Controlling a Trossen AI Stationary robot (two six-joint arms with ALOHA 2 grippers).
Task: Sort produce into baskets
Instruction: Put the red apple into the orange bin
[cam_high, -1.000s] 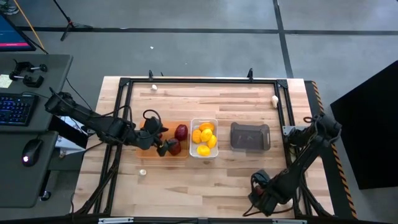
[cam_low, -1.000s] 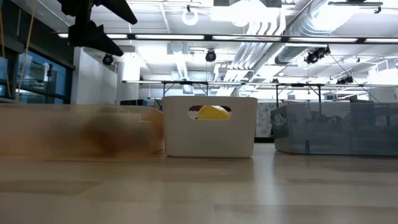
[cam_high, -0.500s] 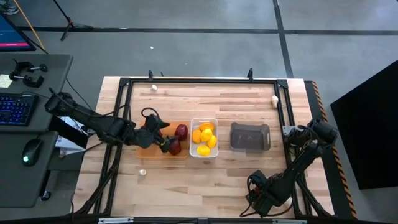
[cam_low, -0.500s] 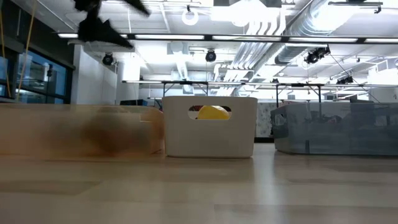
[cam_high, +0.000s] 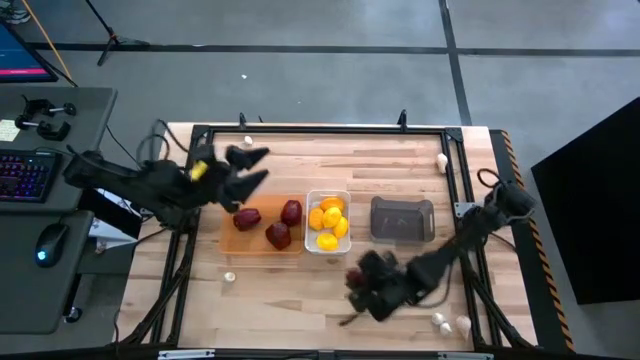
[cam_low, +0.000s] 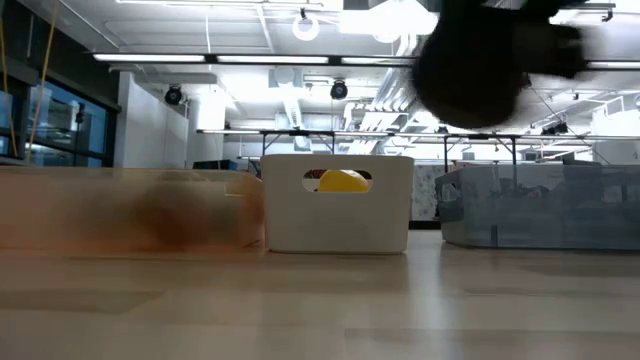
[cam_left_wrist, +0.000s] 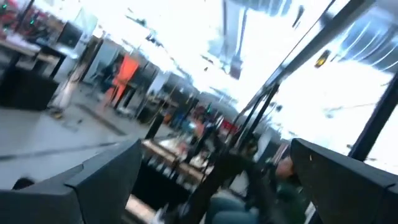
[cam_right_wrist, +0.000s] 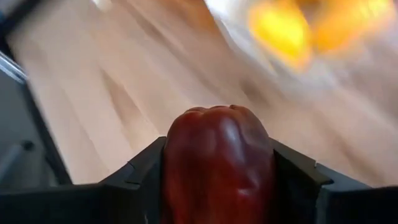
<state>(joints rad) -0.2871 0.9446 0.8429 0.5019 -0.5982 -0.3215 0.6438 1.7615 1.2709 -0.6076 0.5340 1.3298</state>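
Right wrist view shows the right gripper (cam_right_wrist: 217, 180) with jaws closed on a dark red fruit (cam_right_wrist: 217, 162), best carried steadily to the orange tray (cam_high: 228, 240); left jaws wide open, empty.

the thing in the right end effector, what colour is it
Dark red, glossy; the apple shows best in the right wrist view.

The pale wooden plank surface (cam_high: 330, 160), framed by black rails, carries three containers in a row at its middle: a flat orange tray (cam_high: 228, 240), a white bin (cam_high: 327, 251) just beside it, and a dark grey bin (cam_high: 402, 219) a little apart. Small white garlic-like bulbs lie loose: two at the far edge (cam_high: 248, 141) (cam_high: 441, 159), one at the near left (cam_high: 229, 277), three at the near right (cam_high: 452, 323).
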